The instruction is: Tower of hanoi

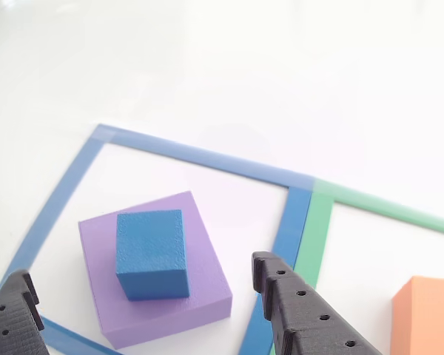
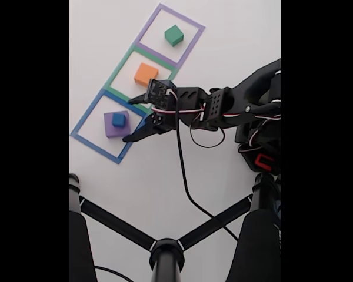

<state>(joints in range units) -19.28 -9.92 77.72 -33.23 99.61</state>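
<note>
A glossy white table carries three taped square outlines in a diagonal row. In the fixed view the blue outline lies at the lower left, the green outline in the middle and the purple outline at the upper right.

The purple block lies flat inside the blue outline, with the blue cube resting on top of it; in the other view the blue cube sits toward the left of the purple block, leaving a wide strip of purple bare on the right. The orange block sits alone in the green outline and shows at the lower right edge of the other view. The green cube stands alone in the purple outline.

The black gripper reaches in from the right of the fixed view, its jaws spread wide, just right of the stacked pair and touching nothing. In the other view its two fingers rise from the bottom edge on either side of the purple block, holding nothing.
</note>
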